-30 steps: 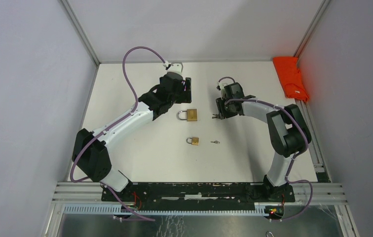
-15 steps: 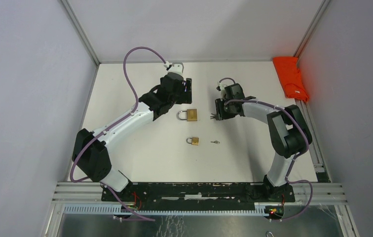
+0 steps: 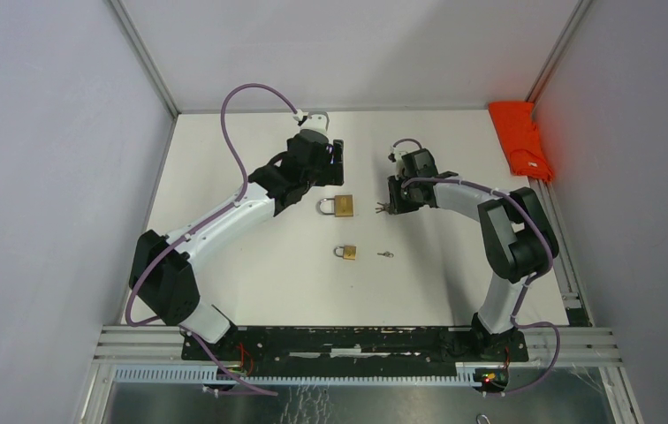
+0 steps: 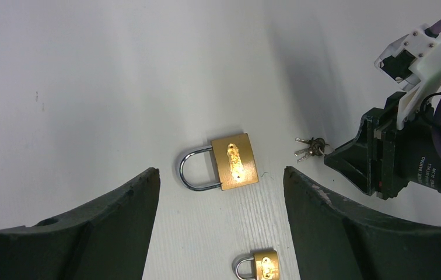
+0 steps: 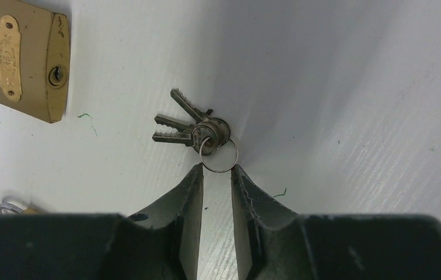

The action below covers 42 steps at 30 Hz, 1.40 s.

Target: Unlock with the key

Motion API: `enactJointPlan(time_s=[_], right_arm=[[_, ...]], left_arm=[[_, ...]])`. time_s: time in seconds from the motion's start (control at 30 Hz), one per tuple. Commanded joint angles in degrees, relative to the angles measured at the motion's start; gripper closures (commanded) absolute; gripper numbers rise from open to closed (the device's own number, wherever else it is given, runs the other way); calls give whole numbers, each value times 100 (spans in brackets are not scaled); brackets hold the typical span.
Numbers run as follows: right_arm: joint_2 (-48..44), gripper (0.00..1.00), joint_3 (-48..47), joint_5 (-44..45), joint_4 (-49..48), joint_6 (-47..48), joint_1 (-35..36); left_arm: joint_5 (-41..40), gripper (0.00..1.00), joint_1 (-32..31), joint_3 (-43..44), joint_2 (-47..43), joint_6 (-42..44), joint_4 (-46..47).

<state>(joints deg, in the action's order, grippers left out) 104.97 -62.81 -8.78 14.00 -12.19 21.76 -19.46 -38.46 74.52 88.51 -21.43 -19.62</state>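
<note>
Down on the table [image 3: 251, 265], the right gripper [image 5: 217, 170] has its jaws drawn to a slim gap, with the two tips set at the ring end of the bunch of keys [image 5: 190, 125]. Whether they already pinch the ring cannot be told. The bunch lies flat just to the right of the large padlock [image 4: 234, 161] as the top view shows it, apart from it, with three keys fanned out from the ring. Its long axis runs roughly along the line from the padlock to the right gripper: the blades point toward the padlock and the ring end points away from it. The padlock itself lies flat, its shackle shut and pointing away from the keys, and the keyhole in its bottom face is turned toward them. The left gripper [image 4: 221, 172] hangs above the padlock with its jaws spread wide, holding nothing. In its wrist view the padlock sits between the two fingers, touched by neither. Against a second ago, the right jaws have closed in markedly on the ring, while the top view shows both arms, the padlocks and the keys in all but the same places. On the near side of the large padlock, toward the arm bases, lies a small padlock [image 3: 346, 252], flat with its shackle pointing the same way. A single small key [image 3: 386, 254] lies nearer than the large padlock and to its right. A red cloth [image 3: 522, 139] sits well to the right of the large padlock and farther back.
</note>
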Motion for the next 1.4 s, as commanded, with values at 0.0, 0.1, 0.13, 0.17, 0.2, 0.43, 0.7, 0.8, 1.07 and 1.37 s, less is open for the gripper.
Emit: enactJointPlan(time_s=[0.0, 0.1, 0.13, 0.17, 0.2, 0.43, 0.7, 0.8, 1.07, 1.37], right_arm=[[23, 71, -308, 156, -55, 62, 30], [30, 71, -426, 256, 20, 128, 29], [43, 70, -488, 313, 68, 186, 26], [71, 69, -551, 336, 134, 246, 25], [85, 67, -614, 380, 212, 301, 29], [191, 62, -707, 436, 304, 520, 26], [125, 63, -390, 57, 186, 263, 26], [179, 64, -360, 23, 151, 219, 37], [301, 66, -341, 0, 141, 177, 50], [400, 66, -786, 139, 359, 261, 59]], left_arm=[[-49, 18, -42, 102, -145, 157, 98], [-31, 19, -46, 107, -134, 156, 98], [-24, 19, -49, 108, -140, 152, 98], [-23, 19, -48, 107, -146, 155, 98], [-22, 19, -41, 110, -149, 154, 98], [-7, 20, -57, 107, -141, 152, 103], [-43, 20, -57, 118, -156, 169, 98], [-24, 20, -52, 131, -120, 165, 98], [-31, 20, -58, 146, -102, 163, 98], [-14, 20, -55, 151, -95, 167, 98]])
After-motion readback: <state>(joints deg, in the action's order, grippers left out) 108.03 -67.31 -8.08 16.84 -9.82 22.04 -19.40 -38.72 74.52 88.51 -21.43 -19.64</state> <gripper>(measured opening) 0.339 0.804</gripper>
